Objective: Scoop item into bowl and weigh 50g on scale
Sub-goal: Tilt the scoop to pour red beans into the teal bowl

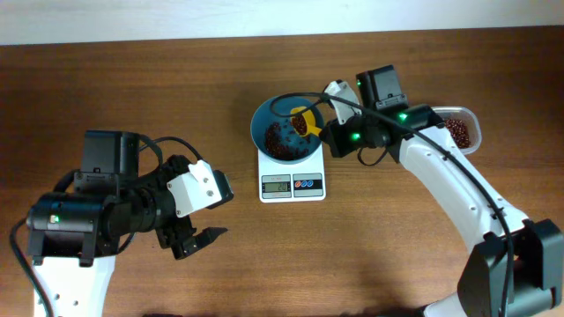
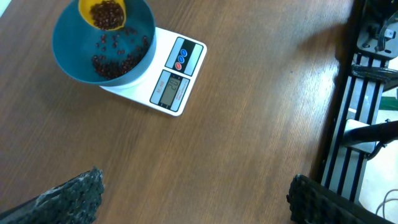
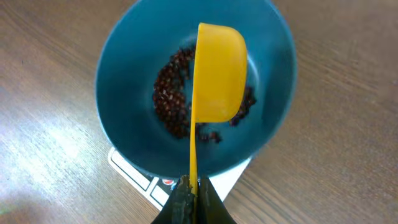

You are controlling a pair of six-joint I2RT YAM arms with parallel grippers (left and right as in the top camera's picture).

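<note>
The teal-blue bowl [image 1: 262,123] [image 2: 65,43] [image 3: 127,81] stands on the white scale [image 1: 293,184] [image 2: 177,74] [image 3: 134,171], with dark red-brown beans [image 1: 280,143] [image 2: 115,61] [image 3: 171,102] on its bottom. My right gripper [image 1: 328,130] [image 3: 194,190] is shut on the thin handle of a yellow scoop [image 1: 304,118] [image 2: 106,12] [image 3: 217,74]. The scoop hangs tipped over the bowl and holds beans. My left gripper [image 1: 199,238] [image 2: 196,182] hovers open over bare wood, to the near left of the scale, with nothing between its fingers.
A clear plastic tub [image 1: 465,129] with more beans sits at the far right, behind my right arm. In the left wrist view a black metal frame [image 2: 367,93] runs along the table's right edge.
</note>
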